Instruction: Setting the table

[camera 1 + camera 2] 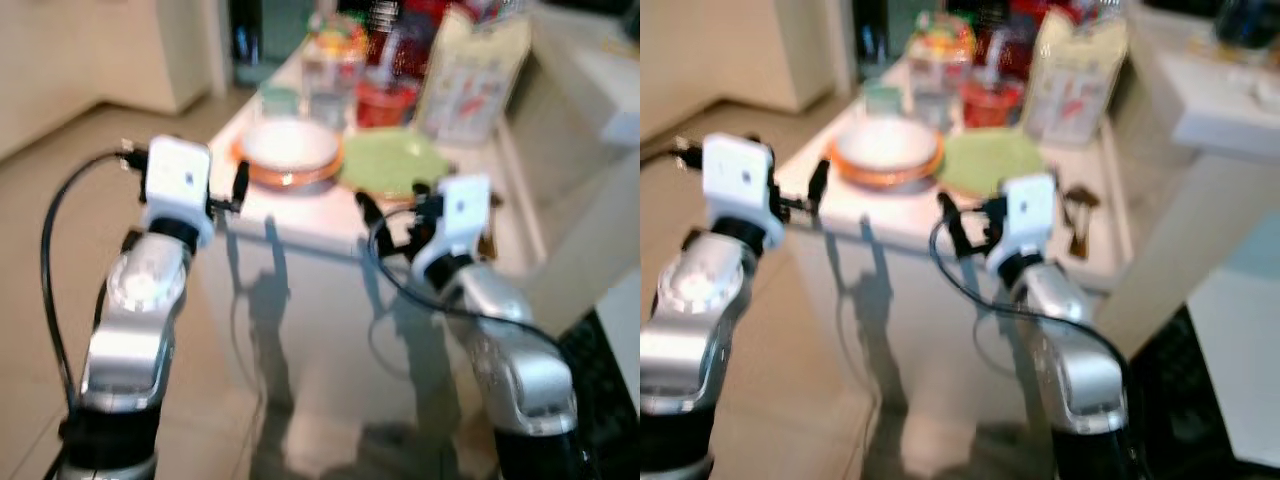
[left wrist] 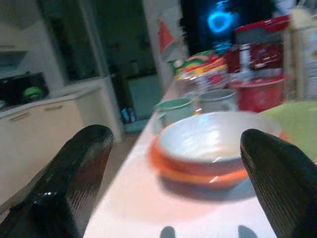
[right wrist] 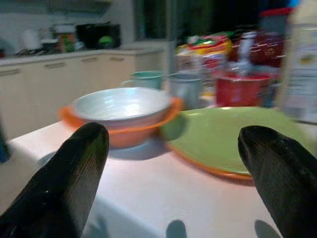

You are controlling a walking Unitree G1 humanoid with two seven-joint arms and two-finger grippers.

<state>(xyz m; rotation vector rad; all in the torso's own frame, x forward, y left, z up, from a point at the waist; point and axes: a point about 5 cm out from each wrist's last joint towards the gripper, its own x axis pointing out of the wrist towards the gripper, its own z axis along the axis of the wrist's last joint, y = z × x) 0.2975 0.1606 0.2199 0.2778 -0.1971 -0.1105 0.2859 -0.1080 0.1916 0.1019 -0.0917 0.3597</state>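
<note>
White bowl (image 1: pixel 290 145) upright, nested in orange bowl (image 1: pixel 292 172).

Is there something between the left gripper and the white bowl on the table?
Nothing visible. The left gripper is open and faces the white bowl, with bare tabletop between them.

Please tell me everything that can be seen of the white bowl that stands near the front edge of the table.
The white bowl is round and wide, glossy like ceramic, upright, and looks empty. It sits nested in an orange bowl whose rim shows beneath it. The pair stands on the white table near its front edge, close beside a green plate. Two mugs stand behind it. Both grippers hover short of the table, not touching it. The frames are blurred.
</note>
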